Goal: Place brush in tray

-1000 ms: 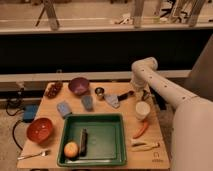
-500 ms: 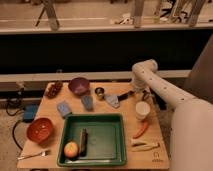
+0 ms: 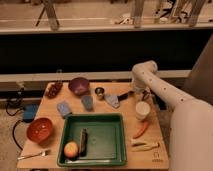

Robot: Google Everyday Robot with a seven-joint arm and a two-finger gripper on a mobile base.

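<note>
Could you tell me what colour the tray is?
The tray is green, camera view; gripper near the cup.

Dim scene overall, warm orange cast. Light comes from overhead: bench (image 3: 50,116) top is the brightest zone, wood reads tan-orange, w/ front left corner a bit duller. Beyond the back edge sits a wide near-black band, then a paler lit strip at the top. Shadows under objs are short & soft. Tray (image 3: 106,136) floor shows faint sheen, darker along its walls. White arm (image 3: 165,92) is bright on top, greyer below. Gripper (image 3: 142,95), at back right edge of bench, sits in arm's shade, low contrast.
</note>
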